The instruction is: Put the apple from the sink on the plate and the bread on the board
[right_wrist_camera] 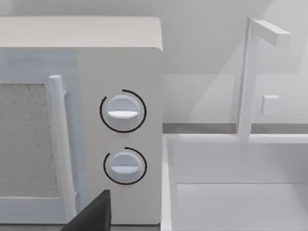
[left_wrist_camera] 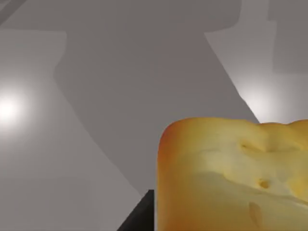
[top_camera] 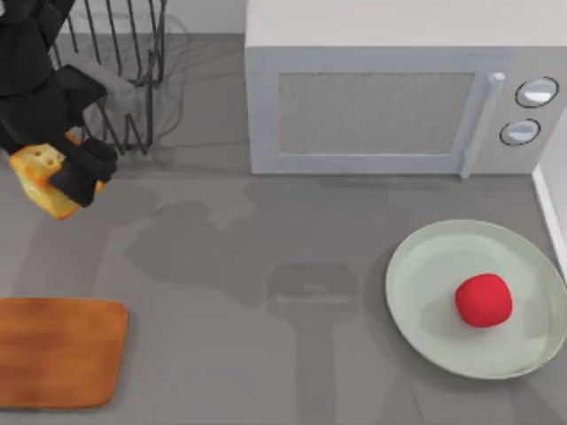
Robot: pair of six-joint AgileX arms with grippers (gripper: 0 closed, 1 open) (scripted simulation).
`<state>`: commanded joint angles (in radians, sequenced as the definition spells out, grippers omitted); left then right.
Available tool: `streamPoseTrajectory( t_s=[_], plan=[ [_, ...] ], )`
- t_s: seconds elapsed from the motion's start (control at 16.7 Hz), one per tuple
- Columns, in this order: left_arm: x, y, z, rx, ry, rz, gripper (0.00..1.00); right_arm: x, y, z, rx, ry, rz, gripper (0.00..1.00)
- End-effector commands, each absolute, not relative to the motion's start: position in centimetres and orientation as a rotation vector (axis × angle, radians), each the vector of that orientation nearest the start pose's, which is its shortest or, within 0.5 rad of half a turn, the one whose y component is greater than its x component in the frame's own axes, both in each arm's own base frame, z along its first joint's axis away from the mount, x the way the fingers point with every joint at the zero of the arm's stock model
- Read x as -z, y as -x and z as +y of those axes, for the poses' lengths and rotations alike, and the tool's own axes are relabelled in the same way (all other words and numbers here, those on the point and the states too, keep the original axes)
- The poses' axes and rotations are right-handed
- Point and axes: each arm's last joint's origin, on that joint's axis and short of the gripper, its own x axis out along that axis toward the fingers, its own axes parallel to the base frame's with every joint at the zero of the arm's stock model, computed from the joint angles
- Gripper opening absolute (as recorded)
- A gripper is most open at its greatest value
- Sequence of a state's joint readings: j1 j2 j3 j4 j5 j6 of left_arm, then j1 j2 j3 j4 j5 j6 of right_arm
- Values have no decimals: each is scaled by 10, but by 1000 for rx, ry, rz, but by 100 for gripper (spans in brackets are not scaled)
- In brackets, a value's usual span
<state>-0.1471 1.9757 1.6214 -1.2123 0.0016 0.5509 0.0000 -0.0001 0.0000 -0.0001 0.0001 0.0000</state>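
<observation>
A: Any labels or writing to read?
B: None that I can make out; the microwave [top_camera: 390,88] carries two round dials, unmarked.
A: Containers, nearest first?
B: At five o'clock on the worktop [top_camera: 266,266], the plate [top_camera: 425,274] holds the apple [top_camera: 484,300], resting slightly right of centre. At seven o'clock the board [top_camera: 58,351] lies flat with nothing on it.
A: And the bread?
B: At ten o'clock, the left pincer [top_camera: 75,168] is pinching the bread [top_camera: 40,177], lifted above the worktop, well apart from the board.
A: Further back?
B: A dark wire rack [top_camera: 124,71] at eleven o'clock, just behind that pincer. In the right wrist view, a white sink [right_wrist_camera: 240,183] with a faucet [right_wrist_camera: 250,77] stands beside the microwave.
</observation>
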Motion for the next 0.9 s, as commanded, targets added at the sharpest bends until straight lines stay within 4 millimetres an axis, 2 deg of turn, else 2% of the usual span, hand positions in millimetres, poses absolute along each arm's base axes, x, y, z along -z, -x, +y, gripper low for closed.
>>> streamPoseTrajectory(
  t_s=[0.24, 0.66, 0.78, 0.9],
  plan=[
    [-217, -349, -41, 414, -418, 1510, 0, -160, -106, -1, 0, 0, 0, 100],
    [-188, -261, -16, 84, -88, 1592, 0, -160, -106, -1, 0, 0, 0, 100],
    [-186, -248, -13, 30, -34, 1576, 0, -160, -106, -1, 0, 0, 0, 100],
    [-186, -245, -12, 15, -18, 1569, 0, -160, -106, -1, 0, 0, 0, 100]
  ],
)
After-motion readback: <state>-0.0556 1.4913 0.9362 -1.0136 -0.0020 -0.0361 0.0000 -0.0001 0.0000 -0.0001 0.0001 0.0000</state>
